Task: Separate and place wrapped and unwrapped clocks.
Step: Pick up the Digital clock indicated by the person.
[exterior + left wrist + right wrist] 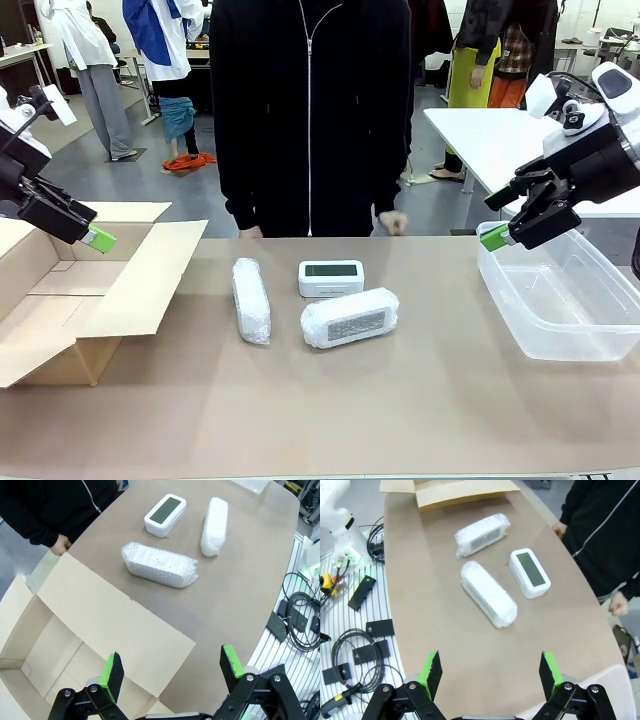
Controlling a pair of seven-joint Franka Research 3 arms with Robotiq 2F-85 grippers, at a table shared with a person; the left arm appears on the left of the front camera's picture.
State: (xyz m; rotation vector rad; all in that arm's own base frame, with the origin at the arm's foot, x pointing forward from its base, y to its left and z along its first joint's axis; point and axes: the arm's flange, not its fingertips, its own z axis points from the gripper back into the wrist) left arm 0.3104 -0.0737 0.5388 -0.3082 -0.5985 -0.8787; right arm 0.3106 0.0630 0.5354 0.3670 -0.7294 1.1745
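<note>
Nearest the robot, one at either side: left gripper (pixel 100 238) hanging over the open cardboard box (pixel 110 300), right gripper (pixel 493 236) just above the left rim of the clear plastic tub (pixel 560 330). Jaws spread wide on both, nothing between them.

Next out, around the middle of the brown table (pixel 400 420): near bundle (pixel 348 318), oblong, lying crosswise, in whitish bubble wrap with a grey gridded face dimly showing through. To its left and apart from it: left bundle (pixel 251 300), also oblong and whitish, lying lengthwise toward the far side, its contents hard to make out from the front.

Just behind the near bundle, close but not touching: bare clock (pixel 331 278), white, rounded-rectangular, lying flat with its grey display up.

Farthest off, at the table's far edge: person (pixel 310 110) in a black zipped top, one hand (pixel 396 222) loosely closed by the edge.
</note>
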